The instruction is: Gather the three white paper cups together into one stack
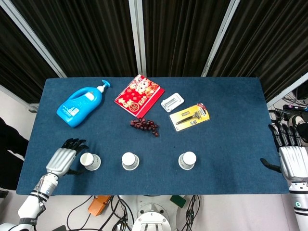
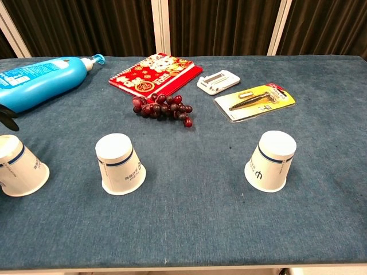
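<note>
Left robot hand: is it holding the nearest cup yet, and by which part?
Nothing is held. The left robot hand is open beside the leftmost cup, fingers apart; contact cannot be told. The right robot hand is open off the table's edge.

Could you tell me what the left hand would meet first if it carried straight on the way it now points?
Most likely the leftmost cup: the left hand is beside it, fingers apart. They reach mostly up-table, though, so they might slip past it; height is unclear.

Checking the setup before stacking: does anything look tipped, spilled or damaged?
Only the blue pump bottle lies on its side, nothing spilled. All three paper cups stand upside down, intact and apart.
</note>
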